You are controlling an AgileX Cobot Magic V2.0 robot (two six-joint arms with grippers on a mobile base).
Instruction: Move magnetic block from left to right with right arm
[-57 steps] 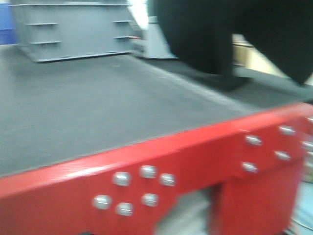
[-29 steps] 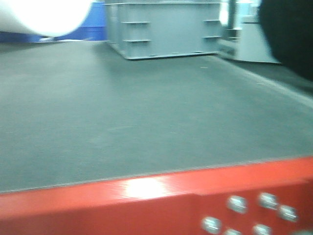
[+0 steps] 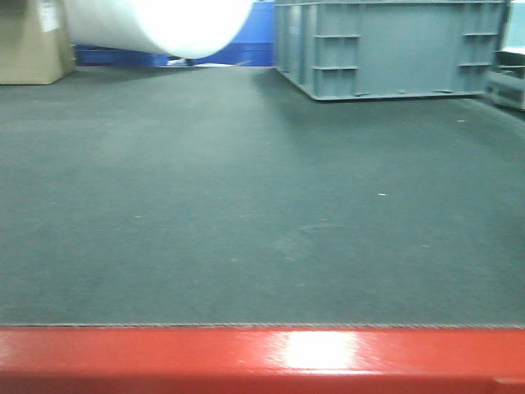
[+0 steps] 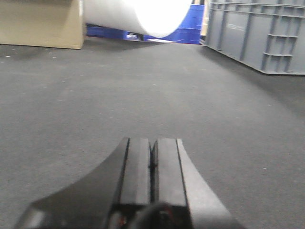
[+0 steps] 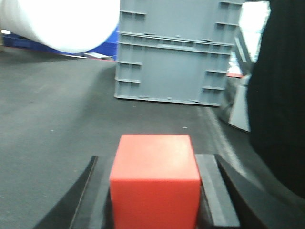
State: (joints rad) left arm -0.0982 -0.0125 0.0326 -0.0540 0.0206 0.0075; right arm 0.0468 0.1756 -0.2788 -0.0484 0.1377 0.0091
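Observation:
The magnetic block [image 5: 155, 176], a plain bright-red cube, sits between the two black fingers of my right gripper [image 5: 152, 161] in the right wrist view, and the gripper is shut on it well above the dark mat [image 5: 57, 119]. In the left wrist view my left gripper [image 4: 152, 144] is shut with its pads pressed together and nothing held, well above the mat. Neither gripper nor the block shows in the front view.
A grey plastic crate [image 3: 394, 45] stands at the back right, also ahead of the right gripper as the crate [image 5: 171, 62]. A white roll [image 3: 164, 25], a cardboard box [image 3: 33, 41] and blue bins [image 3: 254, 37] line the back. The red table edge [image 3: 262, 357] runs along the front. A black shape [image 5: 281, 95] looms right.
The front view has swung left: the grey crate slid to the right of the frame, the black shape left it, and the white roll and cardboard box came in.

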